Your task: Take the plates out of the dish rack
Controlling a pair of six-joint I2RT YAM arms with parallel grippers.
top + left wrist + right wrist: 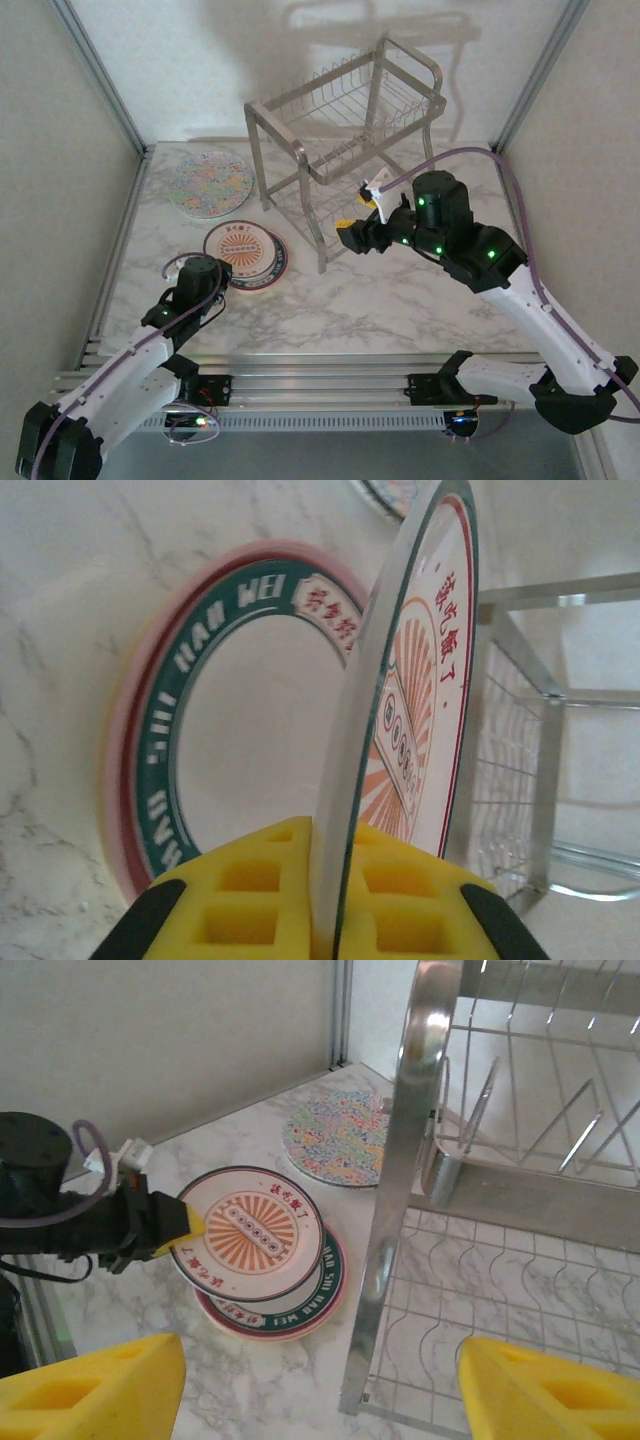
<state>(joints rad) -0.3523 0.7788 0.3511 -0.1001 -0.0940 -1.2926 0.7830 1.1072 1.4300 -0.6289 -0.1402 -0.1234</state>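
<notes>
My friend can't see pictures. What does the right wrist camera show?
The left gripper holds a small orange-patterned plate by its edge over a green-rimmed plate. The dish rack stands at right, a speckled plate beyond.
</notes>
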